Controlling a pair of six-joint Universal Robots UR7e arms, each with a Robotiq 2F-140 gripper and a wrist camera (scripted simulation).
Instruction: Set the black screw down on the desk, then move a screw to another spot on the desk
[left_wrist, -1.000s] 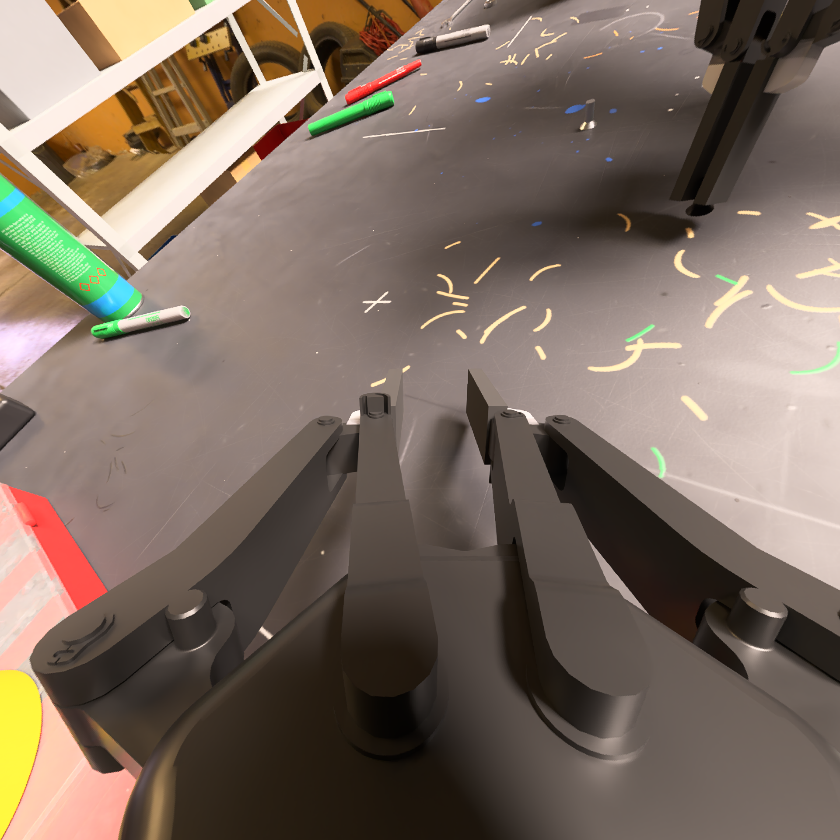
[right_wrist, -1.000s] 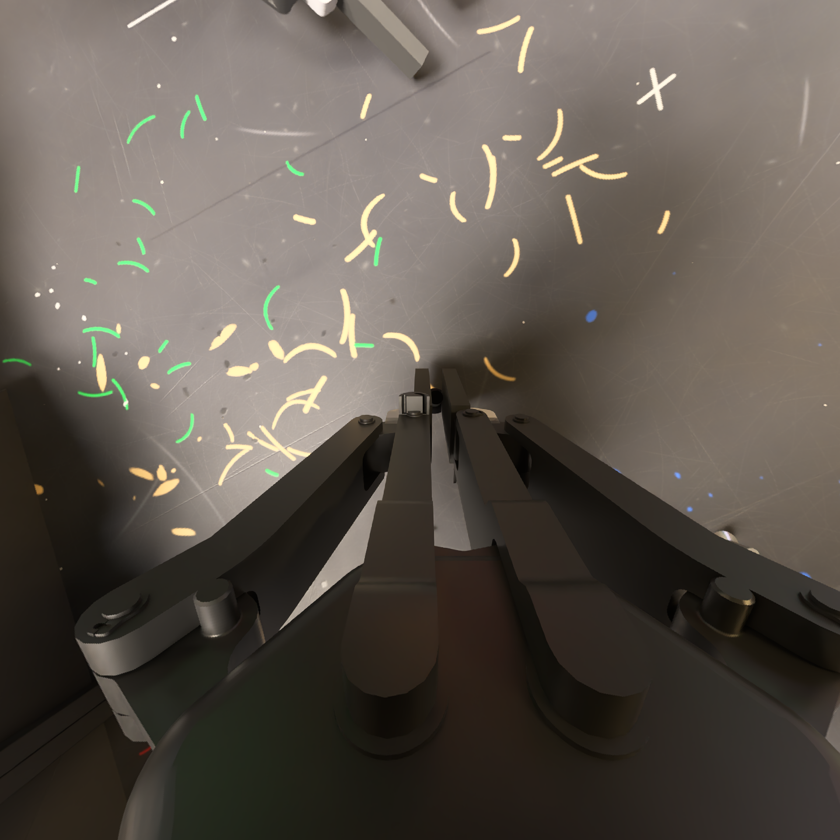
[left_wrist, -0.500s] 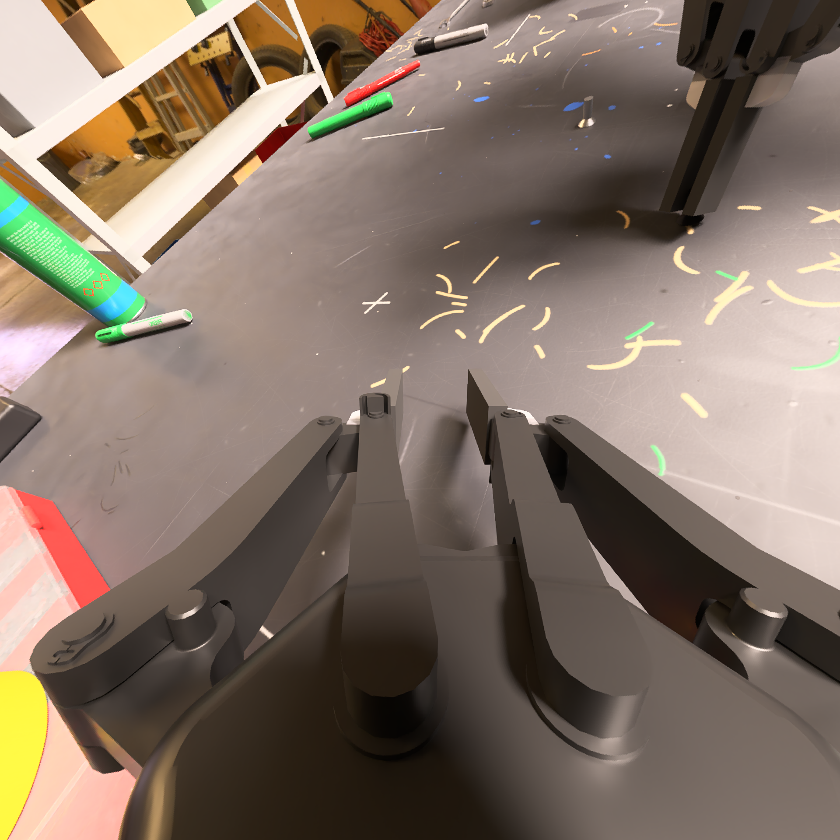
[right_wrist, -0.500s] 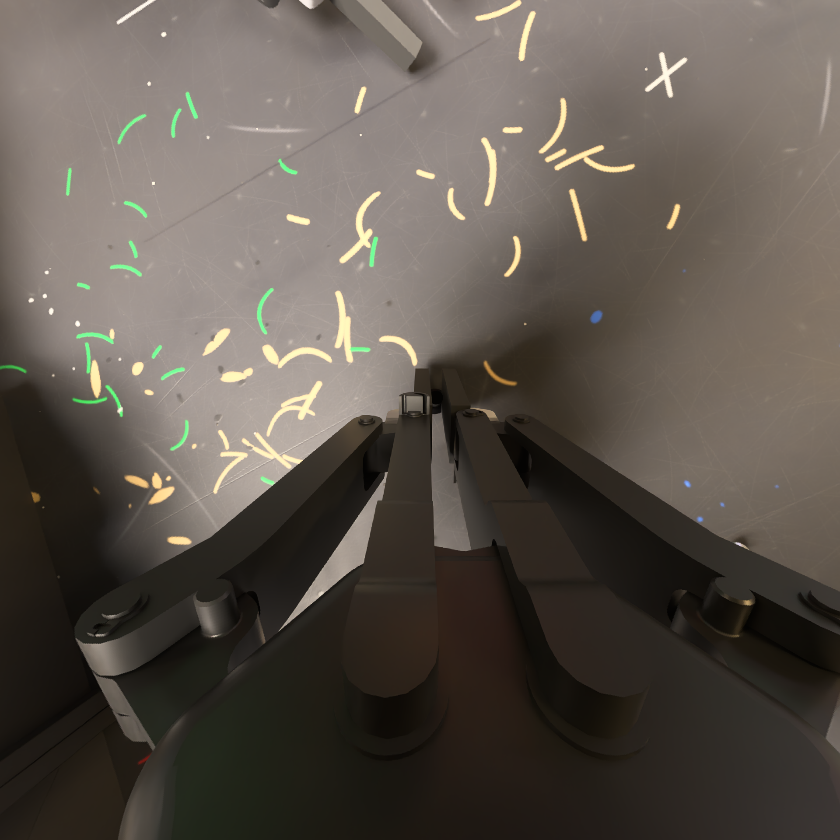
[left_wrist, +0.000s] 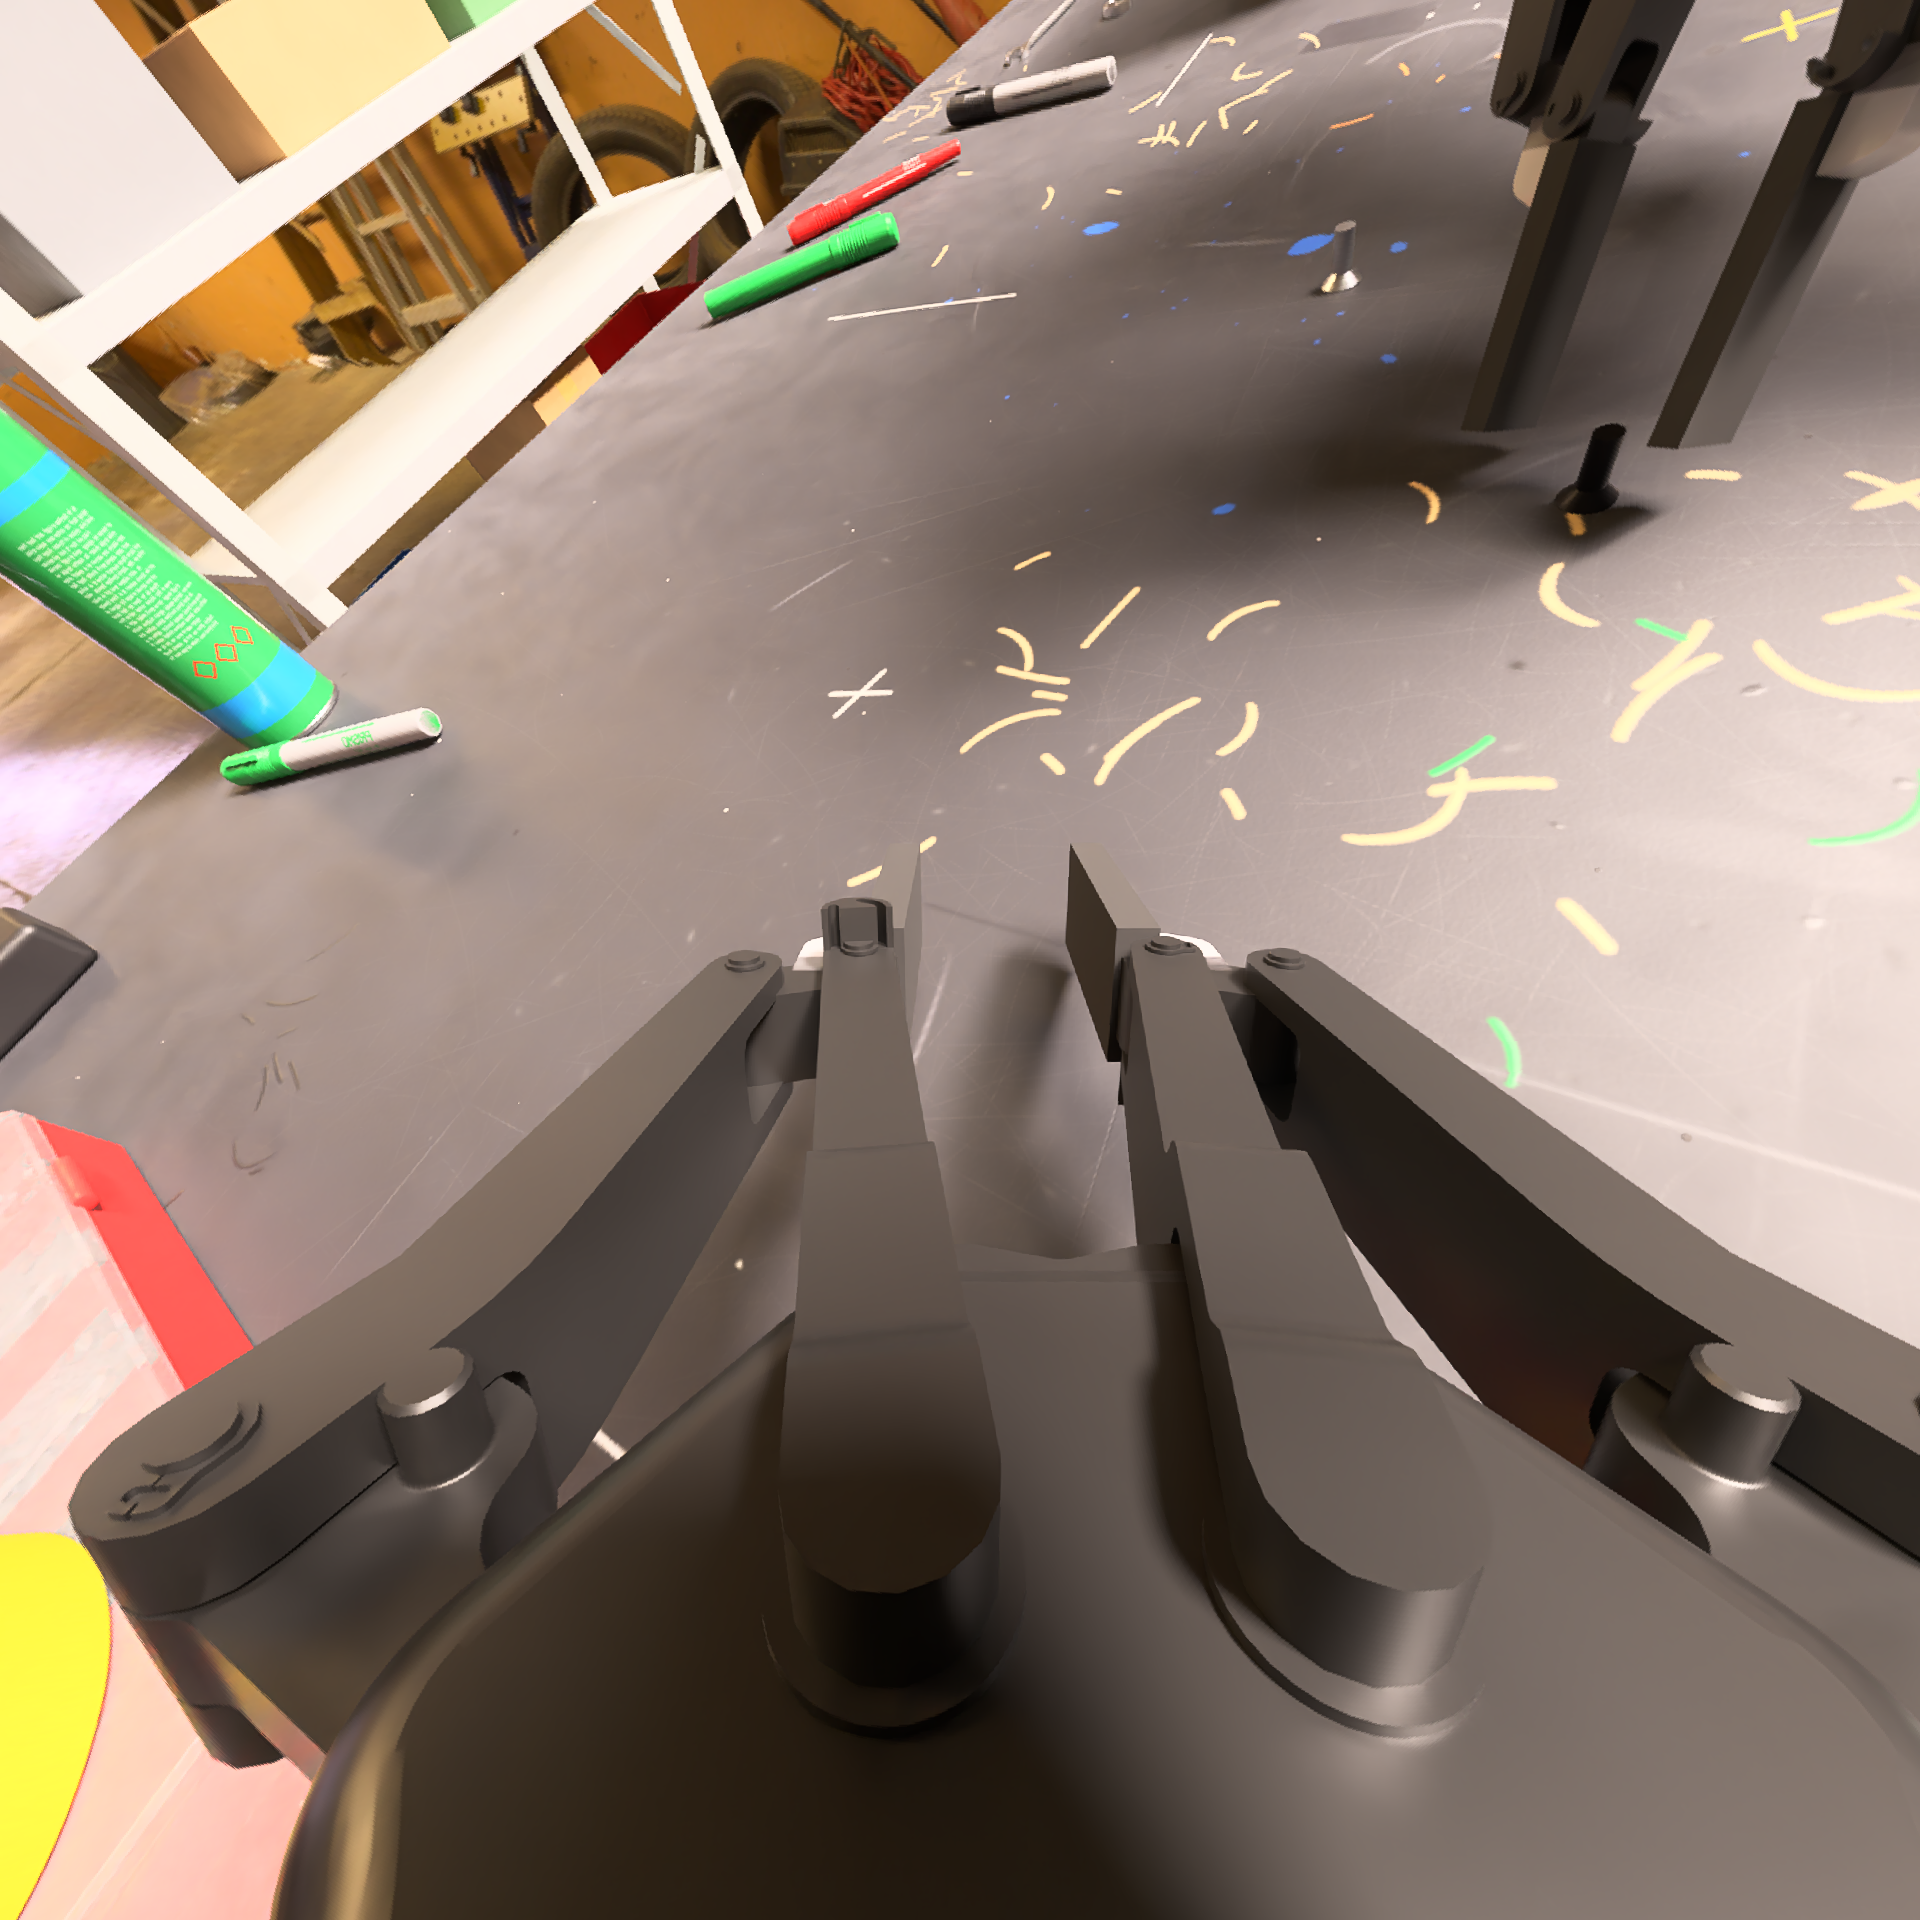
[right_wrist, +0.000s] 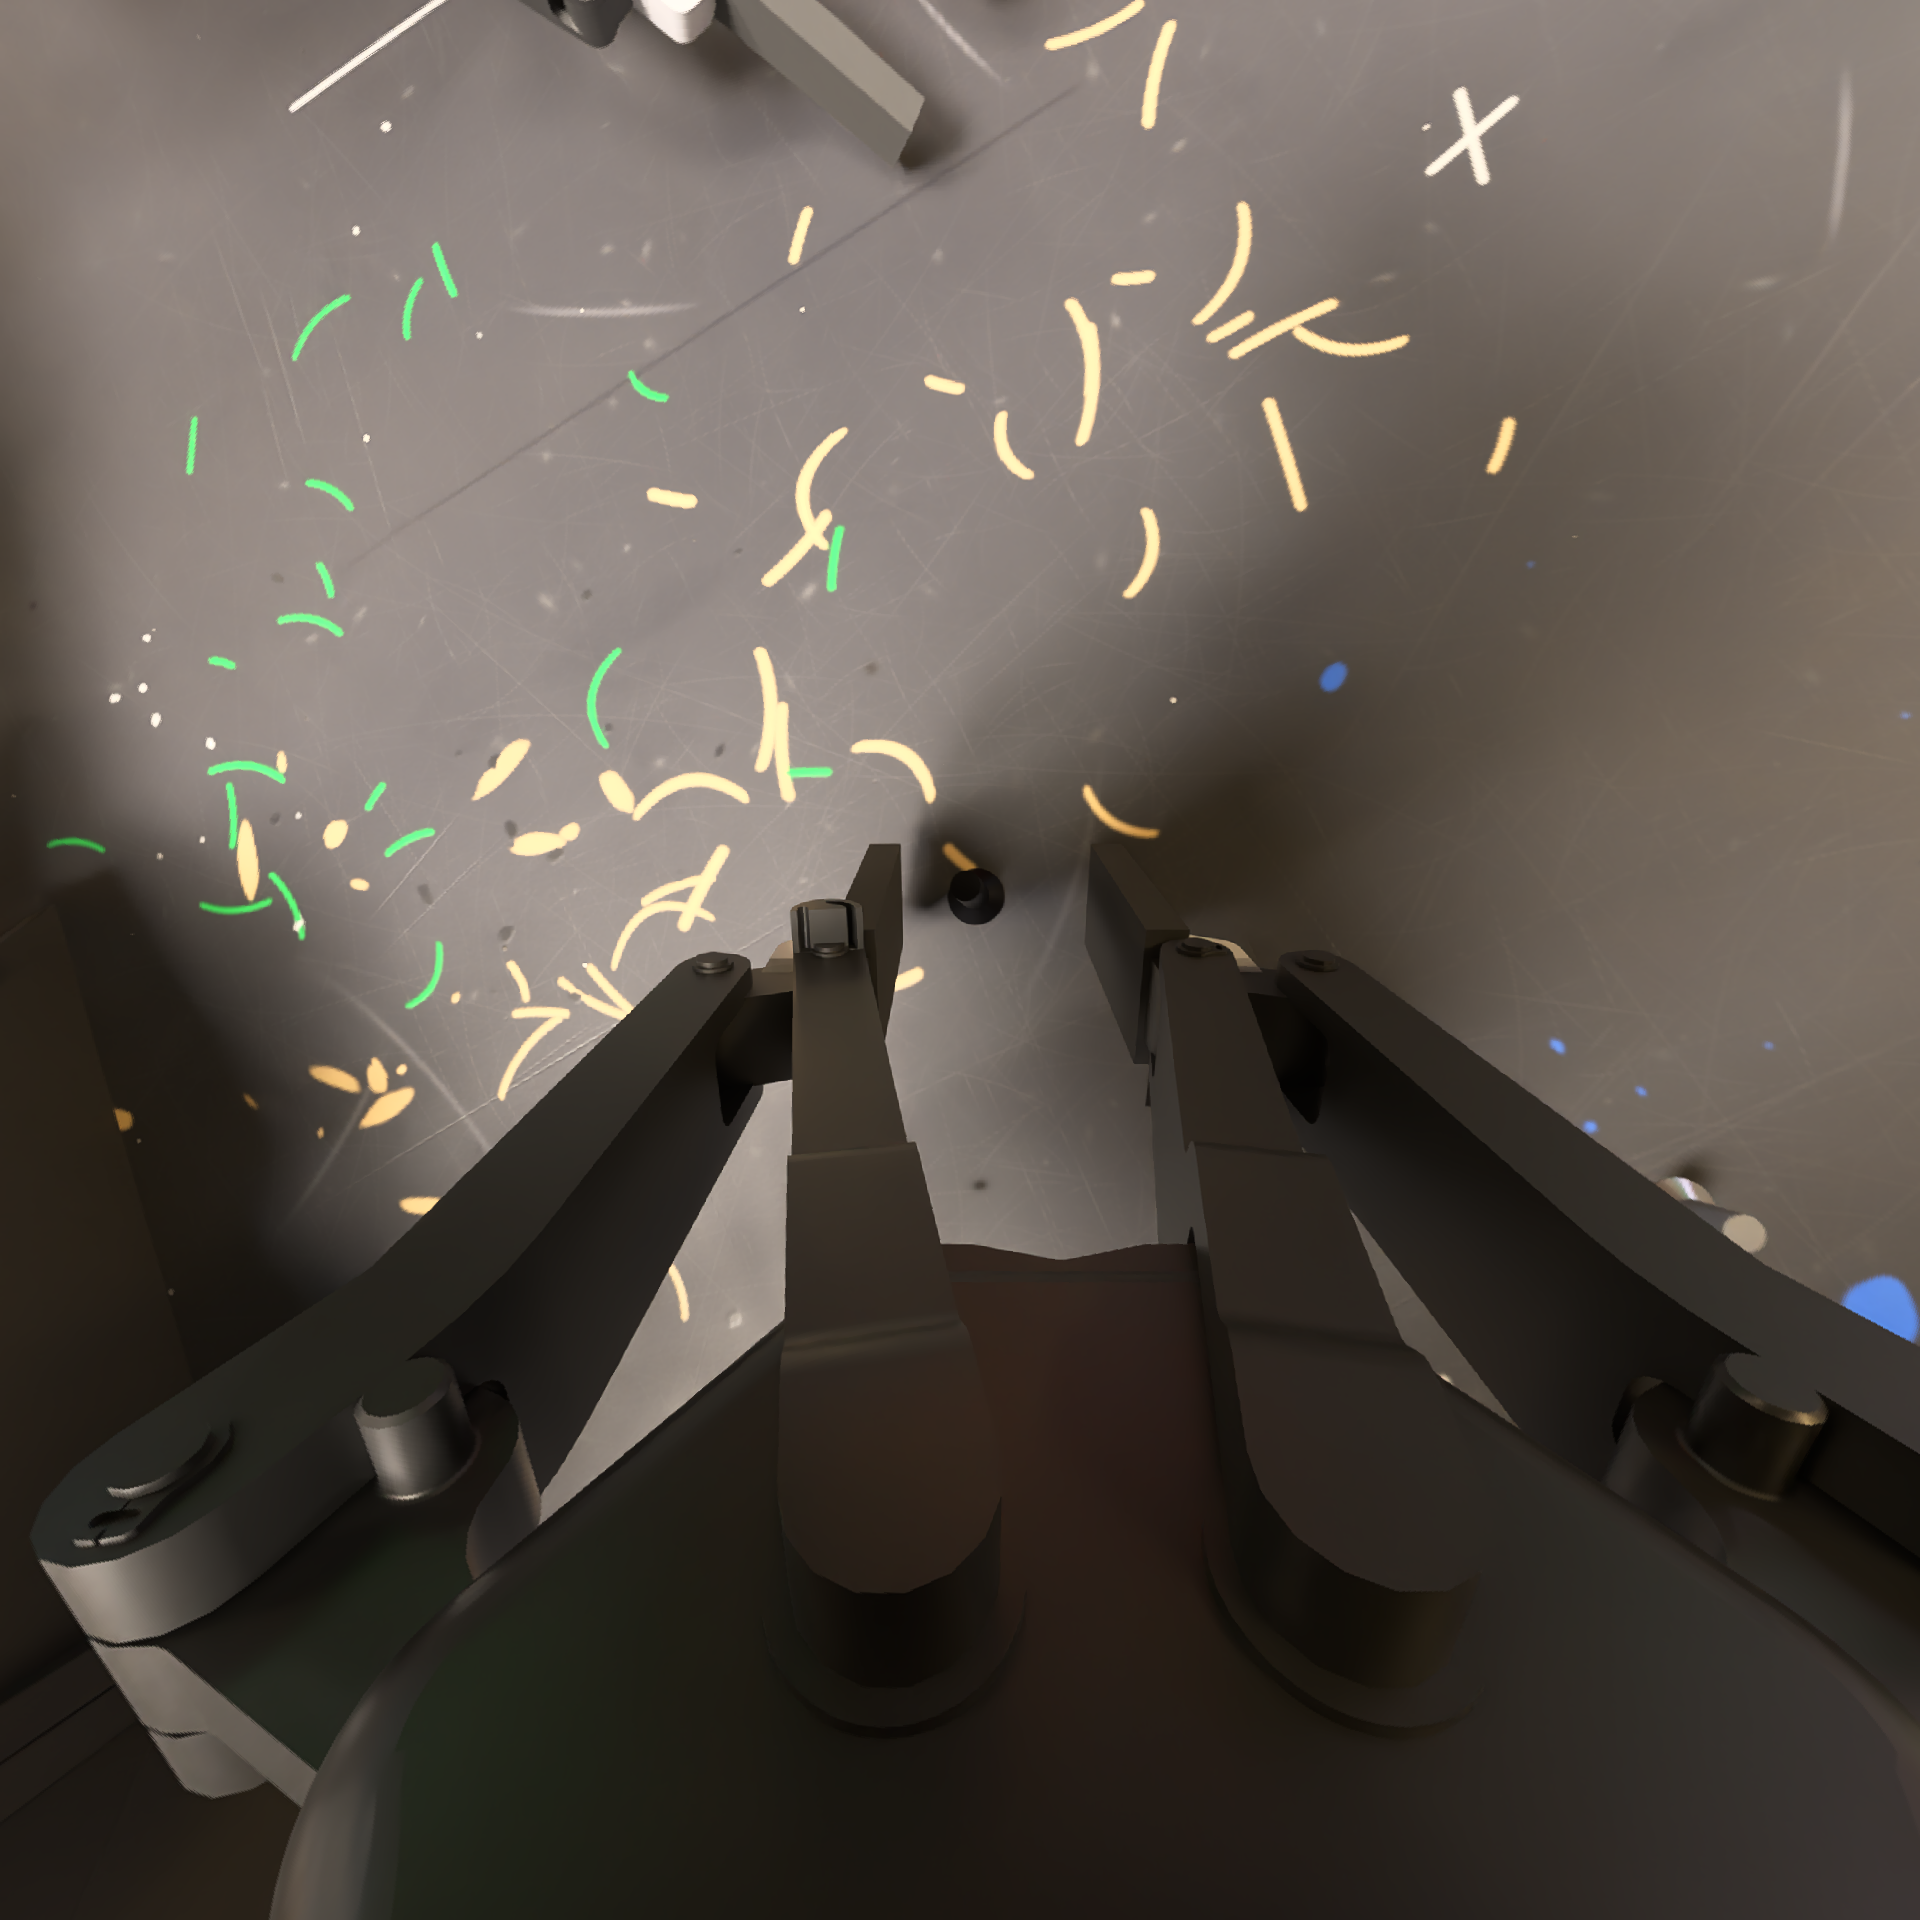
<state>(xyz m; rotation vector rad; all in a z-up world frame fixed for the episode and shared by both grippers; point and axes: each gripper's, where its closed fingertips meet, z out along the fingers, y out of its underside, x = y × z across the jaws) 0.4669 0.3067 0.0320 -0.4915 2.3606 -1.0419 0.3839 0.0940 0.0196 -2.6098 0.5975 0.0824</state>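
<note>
The black screw (left_wrist: 1595, 470) stands head-down on the grey desk (left_wrist: 623, 540), shaft up, free of any finger. In the right wrist view the black screw (right_wrist: 975, 894) sits between my right gripper's fingertips, nearer the left one. My right gripper (right_wrist: 992, 883) is open and empty just above it; it also shows in the left wrist view (left_wrist: 1590, 416) at the upper right. A silver screw (left_wrist: 1340, 258) stands head-down farther back; it also shows in the right wrist view (right_wrist: 1704, 1210) at the right edge. My left gripper (left_wrist: 992, 883) is open and empty, low over the desk.
A green marker (left_wrist: 800, 265), a red marker (left_wrist: 873, 187) and a black-and-grey marker (left_wrist: 1029, 88) lie at the back left. A green spray can (left_wrist: 135, 592) and a green-and-white marker (left_wrist: 332, 746) sit at the left edge. A red box (left_wrist: 114, 1247) is at lower left. White shelving (left_wrist: 312, 187) stands beyond the desk.
My right gripper has opened and let go of the black screw, which now stands on the desk. The left gripper has not moved.
</note>
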